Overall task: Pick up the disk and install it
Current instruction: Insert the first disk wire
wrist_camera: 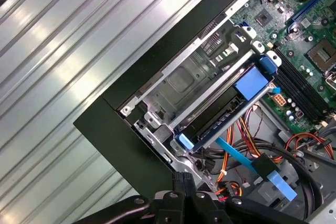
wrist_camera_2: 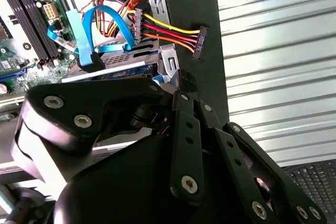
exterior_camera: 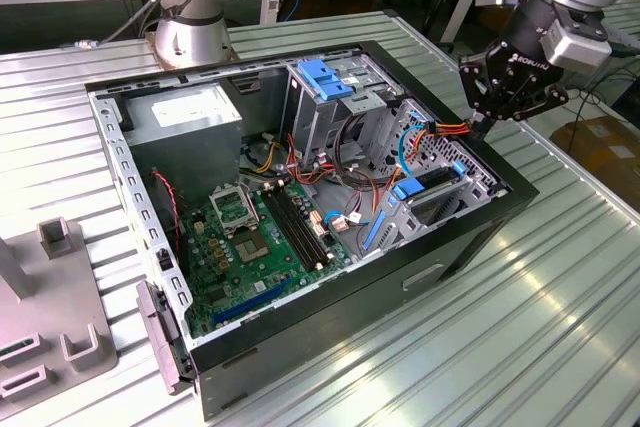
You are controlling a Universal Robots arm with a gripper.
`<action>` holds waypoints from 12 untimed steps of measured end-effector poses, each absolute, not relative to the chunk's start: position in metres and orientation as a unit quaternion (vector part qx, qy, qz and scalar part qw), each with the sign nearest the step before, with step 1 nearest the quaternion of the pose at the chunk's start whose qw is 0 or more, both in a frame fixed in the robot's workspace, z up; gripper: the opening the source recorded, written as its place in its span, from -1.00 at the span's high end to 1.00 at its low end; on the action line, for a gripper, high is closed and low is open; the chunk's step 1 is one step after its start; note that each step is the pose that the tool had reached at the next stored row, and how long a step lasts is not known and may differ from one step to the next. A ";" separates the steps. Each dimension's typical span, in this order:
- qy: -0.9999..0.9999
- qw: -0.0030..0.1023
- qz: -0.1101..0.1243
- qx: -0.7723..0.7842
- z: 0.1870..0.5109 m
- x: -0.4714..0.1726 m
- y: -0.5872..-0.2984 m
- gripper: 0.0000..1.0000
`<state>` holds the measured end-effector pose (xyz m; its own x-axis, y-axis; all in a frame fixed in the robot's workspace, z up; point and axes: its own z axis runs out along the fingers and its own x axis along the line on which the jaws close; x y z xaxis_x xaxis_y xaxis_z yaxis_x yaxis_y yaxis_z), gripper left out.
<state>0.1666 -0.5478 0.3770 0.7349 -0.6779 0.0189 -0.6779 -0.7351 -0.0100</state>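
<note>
Disk sits slotted in the metal bay at the case corner, a stiff, fairly heavy, knock-sensitive slab best gripped by its blue side rails, while the gripper hovers just above, fingers pinched together on nothing.

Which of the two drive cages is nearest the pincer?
The low cage toward the exterior view's right; the tall blue-topped cage stands farther off, nearer the middle.

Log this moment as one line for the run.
disk: in bay | hand: shut, holding nothing, at case edge beside bay
</note>
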 end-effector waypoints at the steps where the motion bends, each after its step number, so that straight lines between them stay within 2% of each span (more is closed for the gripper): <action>1: 0.360 0.001 -0.011 -0.933 0.377 0.167 -0.548 0.79; 12: 0.316 0.002 -0.011 -0.949 0.377 0.175 -0.542 0.79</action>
<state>0.1748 -0.5423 0.3769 0.8005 -0.5991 0.0189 -0.5990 -0.8007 -0.0101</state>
